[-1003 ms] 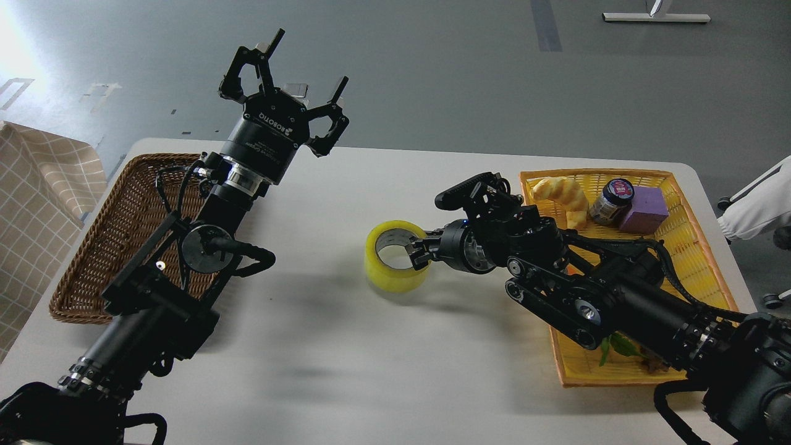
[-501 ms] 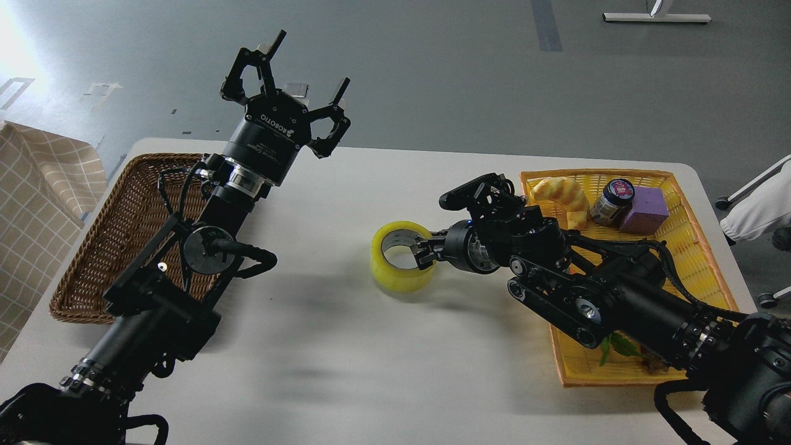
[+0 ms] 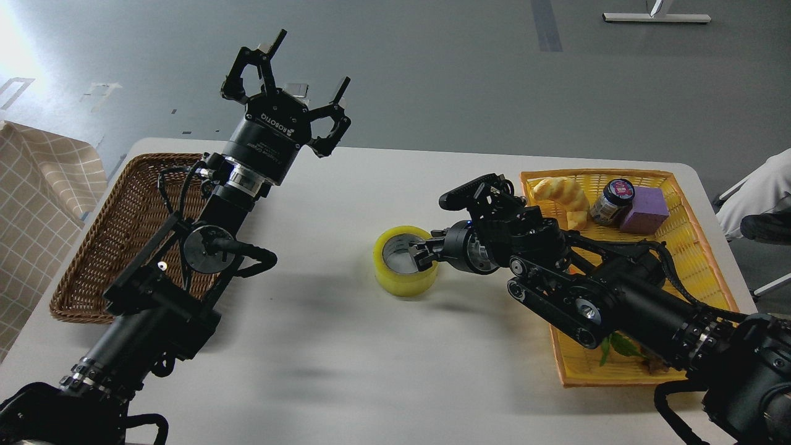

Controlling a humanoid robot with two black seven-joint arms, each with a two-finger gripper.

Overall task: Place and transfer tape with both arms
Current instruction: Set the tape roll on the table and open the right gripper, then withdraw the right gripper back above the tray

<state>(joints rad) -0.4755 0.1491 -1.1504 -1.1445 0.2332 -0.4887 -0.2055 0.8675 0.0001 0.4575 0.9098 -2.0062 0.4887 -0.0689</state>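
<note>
The tape (image 3: 401, 278), a yellow roll with a grey-white core, lies flat on the white table (image 3: 346, 371) near the middle, hole facing up. My right gripper (image 3: 424, 253) comes in from the right and is shut on the roll's right wall, with one finger inside the core. My left gripper (image 3: 296, 74) is open and empty. It is held high over the table's back left, fingers spread and pointing away, well apart from the tape.
A brown wicker basket (image 3: 105, 247) sits at the left, partly under my left arm. A yellow basket (image 3: 698, 241) at the right holds a yellow food item (image 3: 562, 194), a jar (image 3: 612, 199) and a purple block (image 3: 644, 209). A checked cloth (image 3: 37, 204) lies at the far left.
My right gripper has carried the tape slightly right and lowered it from a tilted pose to flat on the table. The left arm has barely moved.
</note>
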